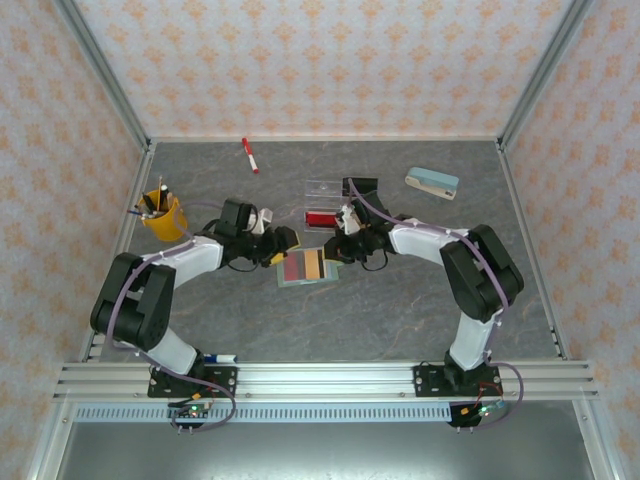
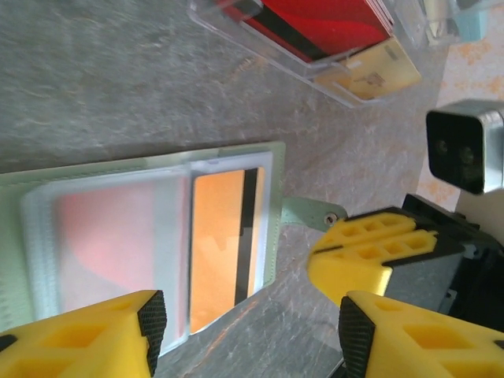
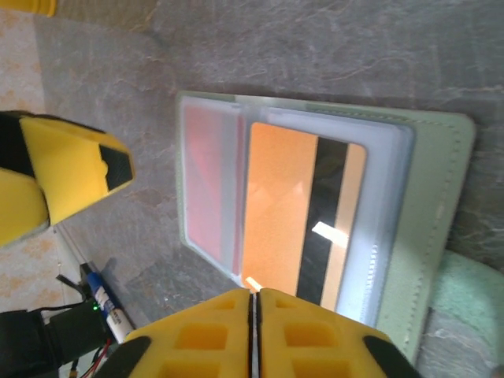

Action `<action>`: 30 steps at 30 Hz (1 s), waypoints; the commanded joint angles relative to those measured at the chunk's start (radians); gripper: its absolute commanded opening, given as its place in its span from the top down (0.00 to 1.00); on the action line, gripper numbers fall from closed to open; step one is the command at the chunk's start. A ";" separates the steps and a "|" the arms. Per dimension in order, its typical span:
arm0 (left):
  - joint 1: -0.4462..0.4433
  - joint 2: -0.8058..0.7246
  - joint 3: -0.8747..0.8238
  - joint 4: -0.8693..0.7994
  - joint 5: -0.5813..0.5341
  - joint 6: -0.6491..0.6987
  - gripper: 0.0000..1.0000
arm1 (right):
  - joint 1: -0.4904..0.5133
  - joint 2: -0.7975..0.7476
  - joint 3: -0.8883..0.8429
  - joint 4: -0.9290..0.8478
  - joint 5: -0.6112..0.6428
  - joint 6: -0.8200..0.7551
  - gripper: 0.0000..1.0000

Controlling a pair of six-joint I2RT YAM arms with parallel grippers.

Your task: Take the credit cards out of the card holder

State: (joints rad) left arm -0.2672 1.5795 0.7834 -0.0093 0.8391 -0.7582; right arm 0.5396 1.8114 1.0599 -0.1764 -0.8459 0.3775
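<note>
Mid-table the card holder point(image 1: 332, 272) lies open and flat, b/w the two arms. Its pockets hold a red card point(image 2: 102, 236), blurry behind cloudy plastic, and a tan-gold card point(image 3: 303, 213) w/ a black stripe, both tucked in. Just behind, the clear tray point(image 2: 268, 59) holds red striped cards plus a tan one, cut off by the frame edge; from overhead they read as a red patch. At far left the yellow cup point(image 1: 163, 215) holds pens. The holder's side tab point(image 2: 315, 213) is plain from the left wrist cam. Here the left gripper point(image 2: 252, 331) has its jaws apart, nothing b/w them. On the other side the right gripper point(image 3: 253, 315) has fingers pressed together, tips at the gold card's edge; can't tell if it's pinched.
</note>
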 commanded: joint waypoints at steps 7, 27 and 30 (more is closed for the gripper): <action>-0.080 0.118 0.058 0.021 -0.041 -0.054 0.64 | -0.003 0.069 0.042 -0.038 0.077 0.051 0.79; -0.102 0.234 0.082 -0.087 -0.114 -0.018 0.80 | 0.027 0.161 0.087 -0.037 0.040 0.051 0.79; -0.101 0.235 0.084 -0.059 -0.073 -0.018 0.77 | 0.031 0.169 0.089 -0.038 0.040 0.054 0.79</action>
State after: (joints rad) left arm -0.3603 1.7767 0.8673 -0.0540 0.7616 -0.7933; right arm 0.5579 1.9499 1.1347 -0.1947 -0.8154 0.4263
